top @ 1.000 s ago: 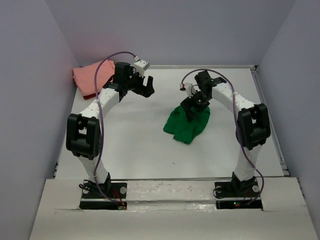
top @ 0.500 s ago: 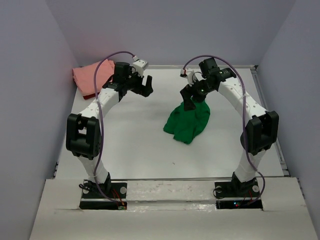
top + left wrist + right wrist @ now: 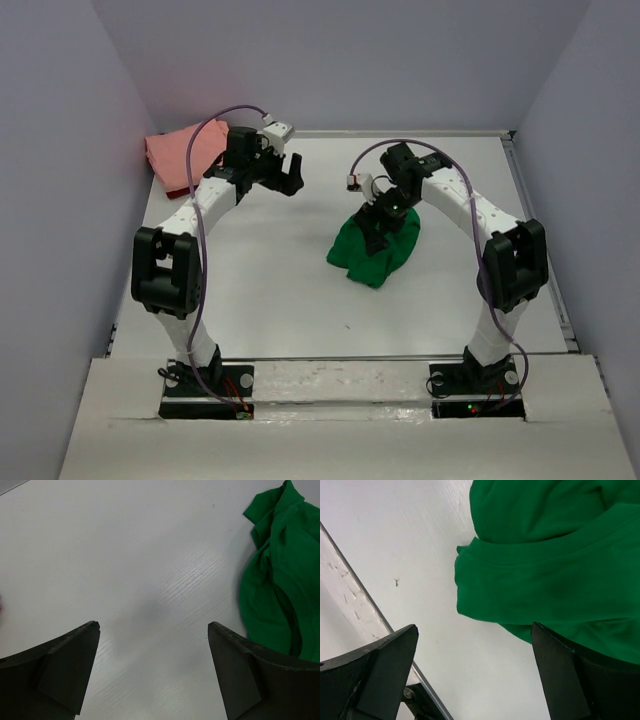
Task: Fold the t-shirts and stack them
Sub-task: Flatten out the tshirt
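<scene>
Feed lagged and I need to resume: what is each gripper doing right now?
Left gripper: open, holding nothing.
Right gripper: open, holding nothing, poised over the crumpled bright green cloth t-shirt.

The green t-shirt (image 3: 365, 262) is soft, matt, creased cloth; the white table (image 3: 270, 290) looks smooth, with a faint sheen and fine grain.
</scene>
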